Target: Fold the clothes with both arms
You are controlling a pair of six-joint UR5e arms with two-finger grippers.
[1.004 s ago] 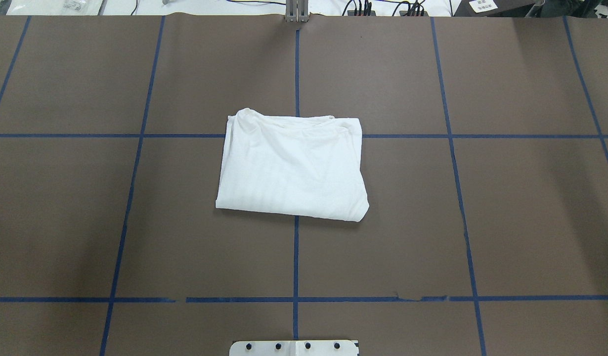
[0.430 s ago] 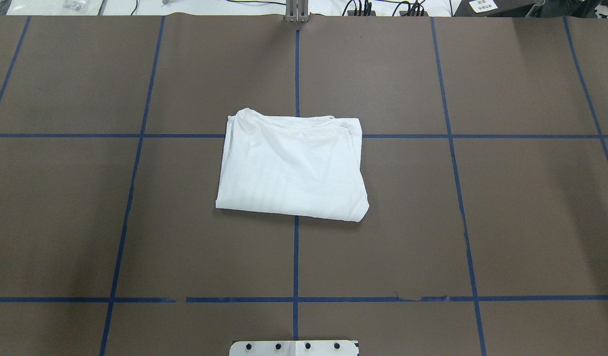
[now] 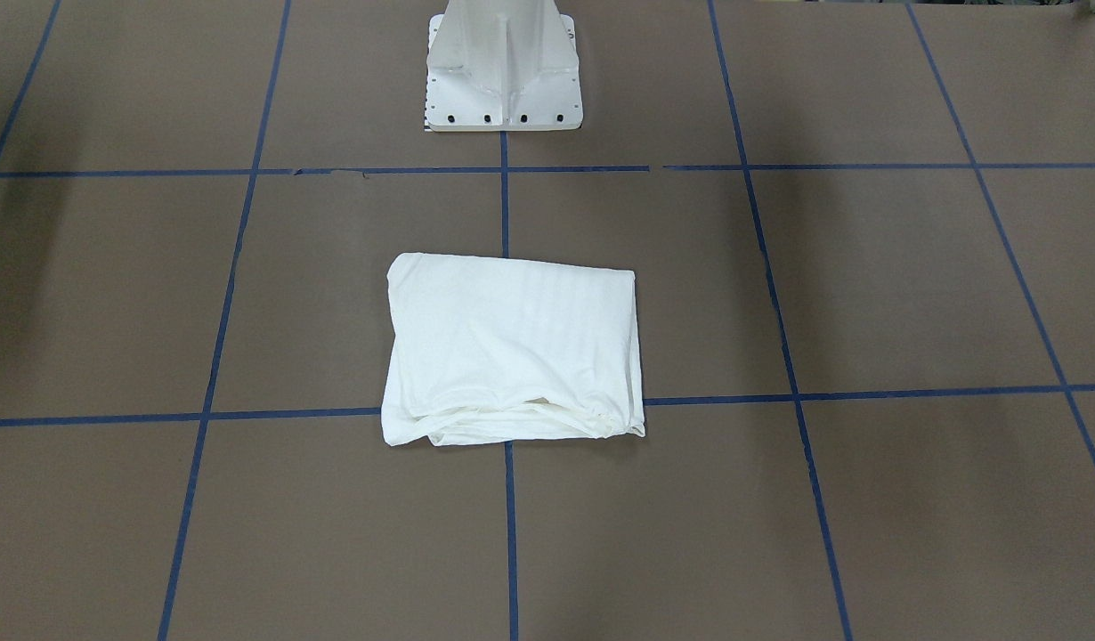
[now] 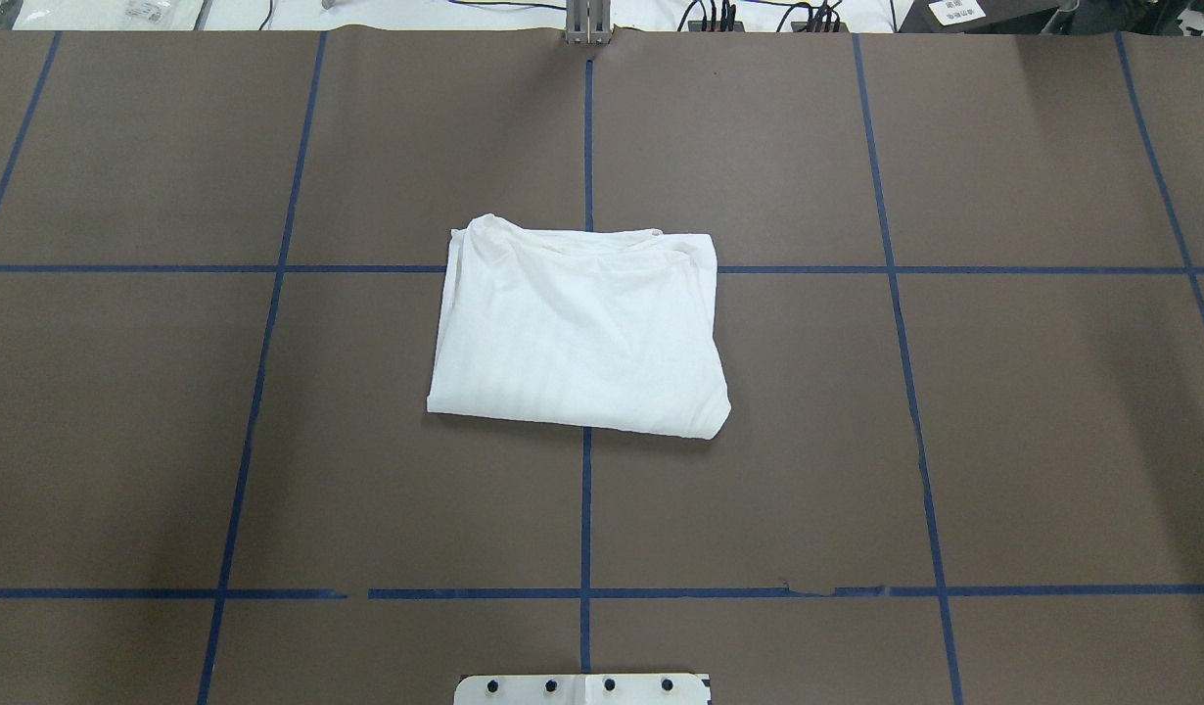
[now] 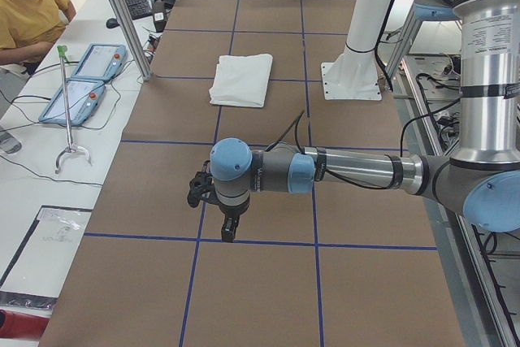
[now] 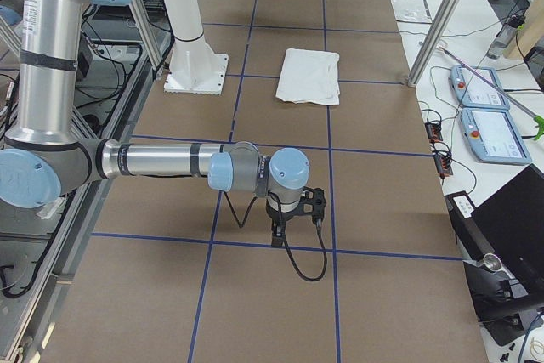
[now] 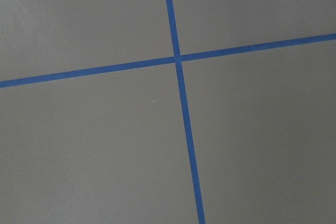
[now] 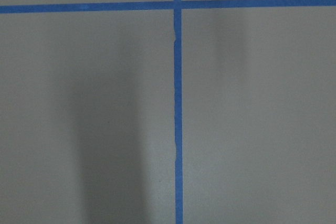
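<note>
Shirt place: the folded white T-shirt is laid flat at the middle of the table, across a crossing of the blue tape lines.
Shirt edges: the edge toward the pedestal base is seen smooth; at the opposite edge the stacked layers are shown.
Open room: bare brown surface is seen on every side of the shirt, and both arms are kept well apart from it.
Left gripper: it is held low over the table near one end, pointed down; whether it is released or clenched cannot be told.
Right gripper: it is held low near the other end; its state cannot be told either.
Writing: only the plain white side of the shirt is shown. A white label beyond the far edge is printed, but it is too small to be read.
</note>
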